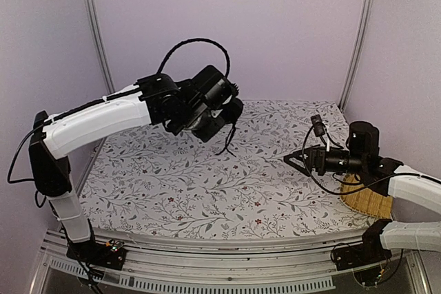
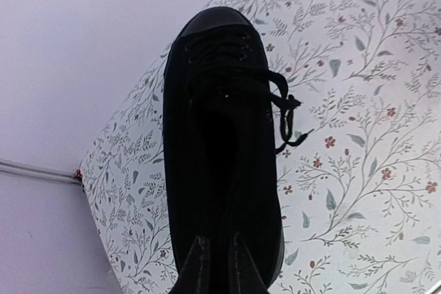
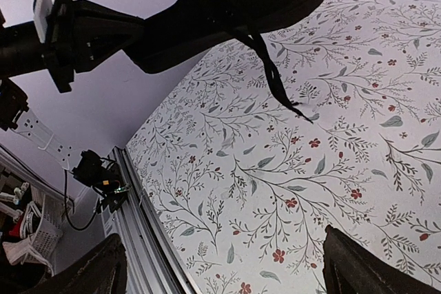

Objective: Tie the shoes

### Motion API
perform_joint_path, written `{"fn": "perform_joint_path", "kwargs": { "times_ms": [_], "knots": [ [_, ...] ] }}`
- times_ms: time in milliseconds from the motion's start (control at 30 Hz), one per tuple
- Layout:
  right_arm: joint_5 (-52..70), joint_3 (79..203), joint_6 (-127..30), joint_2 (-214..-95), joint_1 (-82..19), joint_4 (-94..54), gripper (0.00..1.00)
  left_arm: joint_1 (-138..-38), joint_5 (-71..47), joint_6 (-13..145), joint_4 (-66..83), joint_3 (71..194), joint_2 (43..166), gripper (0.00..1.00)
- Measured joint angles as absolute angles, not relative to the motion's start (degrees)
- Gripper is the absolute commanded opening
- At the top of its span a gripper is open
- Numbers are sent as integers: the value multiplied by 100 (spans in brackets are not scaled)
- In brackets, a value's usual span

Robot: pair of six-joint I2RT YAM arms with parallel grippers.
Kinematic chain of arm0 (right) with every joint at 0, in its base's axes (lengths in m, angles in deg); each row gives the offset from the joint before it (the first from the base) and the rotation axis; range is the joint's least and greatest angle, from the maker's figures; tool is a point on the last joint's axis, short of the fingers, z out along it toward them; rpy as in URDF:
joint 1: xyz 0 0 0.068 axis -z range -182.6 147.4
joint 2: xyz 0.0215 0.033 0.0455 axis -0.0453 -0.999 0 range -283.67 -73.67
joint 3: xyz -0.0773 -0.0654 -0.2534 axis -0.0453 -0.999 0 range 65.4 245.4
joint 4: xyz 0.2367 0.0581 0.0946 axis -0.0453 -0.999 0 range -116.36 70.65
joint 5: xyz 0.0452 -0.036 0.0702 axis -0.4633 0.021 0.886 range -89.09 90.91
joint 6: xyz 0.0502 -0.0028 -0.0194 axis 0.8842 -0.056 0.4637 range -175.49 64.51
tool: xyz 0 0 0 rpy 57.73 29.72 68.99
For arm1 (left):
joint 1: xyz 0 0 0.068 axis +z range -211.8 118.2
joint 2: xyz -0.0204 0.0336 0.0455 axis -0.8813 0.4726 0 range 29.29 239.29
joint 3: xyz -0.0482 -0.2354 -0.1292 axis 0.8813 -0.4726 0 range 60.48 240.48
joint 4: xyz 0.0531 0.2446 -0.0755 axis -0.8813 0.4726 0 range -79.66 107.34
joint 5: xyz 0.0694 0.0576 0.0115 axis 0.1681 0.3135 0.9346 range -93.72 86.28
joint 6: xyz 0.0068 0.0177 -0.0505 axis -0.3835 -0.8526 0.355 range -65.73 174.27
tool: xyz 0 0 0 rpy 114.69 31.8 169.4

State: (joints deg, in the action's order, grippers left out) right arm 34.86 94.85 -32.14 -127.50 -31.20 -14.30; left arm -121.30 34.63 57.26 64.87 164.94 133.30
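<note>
Your all-black low-top lace-up shoe hangs in the air above the far part of the white floral-printed tablecloth, clear of the cloth, with its toe pointing away from the left wrist. Its thin black laces dangle off one side, and no bow shows. The left gripper is clenched on the heel end of the shoe. The right gripper waits well apart on the right, fingers spread wide and empty, near a woven straw mat. You appear to be carrying the shoe, with tying not yet begun. Next, likely, you keep it held up and close the right fingers near the left gripper.
</note>
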Motion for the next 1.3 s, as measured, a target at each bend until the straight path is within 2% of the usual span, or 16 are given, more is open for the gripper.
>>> {"fn": "perform_joint_path", "kwargs": {
  "times_ms": [367, 767, 800, 867, 933, 1033, 1067, 1100, 1300],
  "knots": [
    [2070, 9503, -3421, -13974, -4346, -306, 99, -13005, 2969, 5426, 7120, 17801, 13984, 0],
    [444, 9649, -3542, -15532, -5111, 732, 98, -13389, 2608, 5581, 7249, 18228, 14182, 0],
    [324, 9677, -3542, -15602, -5124, 813, 90, -13389, 2601, 5603, 7260, 18230, 14178, 0],
    [94, 9695, -3537, -15654, -5135, 986, 70, -13389, 2580, 5658, 7284, 18230, 14172, 0],
    [-63, 9695, -3555, -15650, -5137, 1132, 39, -13391, 2538, 5723, 7291, 18230, 14156, 0],
    [-231, 9695, -3599, -15606, -5146, 1289, 9, -13402, 2521, 5800, 7300, 18197, 14078, 0],
    [-271, 9695, -3620, -15558, -5146, 1303, 4, -13402, 2525, 5837, 7286, 18138, 14023, 0],
    [-314, 9695, -3647, -15482, -5148, 1303, 3, -13405, 2540, 5872, 7273, 18057, 13946, 0],
    [-669, 9570, -3671, -14494, -5168, 1043, 2, -13405, 2910, 6254, 7066, 17388, 13570, 0]
  ]
}}
